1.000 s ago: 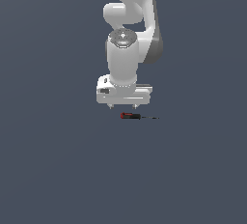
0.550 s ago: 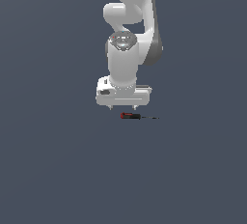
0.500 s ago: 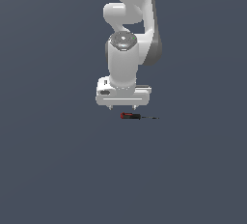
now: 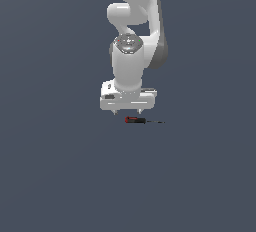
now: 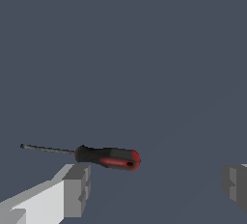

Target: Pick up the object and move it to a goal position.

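One white arm fills the upper half of the exterior view, wrist pointed straight down, and the claw [image 4: 128,111] hangs at its tip just above the dark grey worktop [image 4: 60,176]. The fingertips [image 4: 116,112] show as two short nubs under the broad white hand, set well apart. The wrist view confirms it: one grey finger pad [image 5: 77,189] on one side, the other pad at the far edge of the frame, a wide gap of bare worktop [image 5: 144,49] between them, and nothing held.

Now the screwdriver [image 4: 136,120]. It lies flat on the worktop, at about five o'clock from the claw in the exterior view, just beside and below the nubs, not touching them. The red-and-black handle sits nearest the claw, and the thin dark shaft [image 4: 156,122] runs off toward three o'clock, level across the picture.

From the wrist camera the screwdriver [image 5: 103,158] lies across the view, shaft [image 5: 48,149] pointing one way and the red butt end the other. The handle sits close by the nearer finger pad, whether inside the gap I cannot tell, and the claw is above it, clear of it.
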Controlling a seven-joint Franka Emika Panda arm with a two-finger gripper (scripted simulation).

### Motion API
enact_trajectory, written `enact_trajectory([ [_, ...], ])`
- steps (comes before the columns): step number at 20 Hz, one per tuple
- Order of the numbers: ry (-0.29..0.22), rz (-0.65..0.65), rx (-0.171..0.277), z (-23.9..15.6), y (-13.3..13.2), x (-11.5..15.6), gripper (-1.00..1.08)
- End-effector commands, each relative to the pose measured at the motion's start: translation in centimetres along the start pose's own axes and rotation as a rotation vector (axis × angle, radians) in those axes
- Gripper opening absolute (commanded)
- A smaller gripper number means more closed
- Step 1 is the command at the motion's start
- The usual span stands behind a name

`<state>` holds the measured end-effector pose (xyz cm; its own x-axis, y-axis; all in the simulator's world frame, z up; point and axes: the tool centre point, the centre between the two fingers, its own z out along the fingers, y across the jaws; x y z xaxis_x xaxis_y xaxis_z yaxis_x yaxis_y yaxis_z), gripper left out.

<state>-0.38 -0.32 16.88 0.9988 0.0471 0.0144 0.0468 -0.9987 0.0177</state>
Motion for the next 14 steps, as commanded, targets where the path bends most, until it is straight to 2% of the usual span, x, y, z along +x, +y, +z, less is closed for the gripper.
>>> enact_trajectory([
  [1,-0.001,-0.027,-0.001,0.2,-0.2,-0.1,1.00],
  [7,-0.004,-0.136,-0.004,1.1,-0.8,-0.3,1.00],
  [14,-0.009,-0.334,-0.007,2.6,-1.9,-0.8,1.00],
])
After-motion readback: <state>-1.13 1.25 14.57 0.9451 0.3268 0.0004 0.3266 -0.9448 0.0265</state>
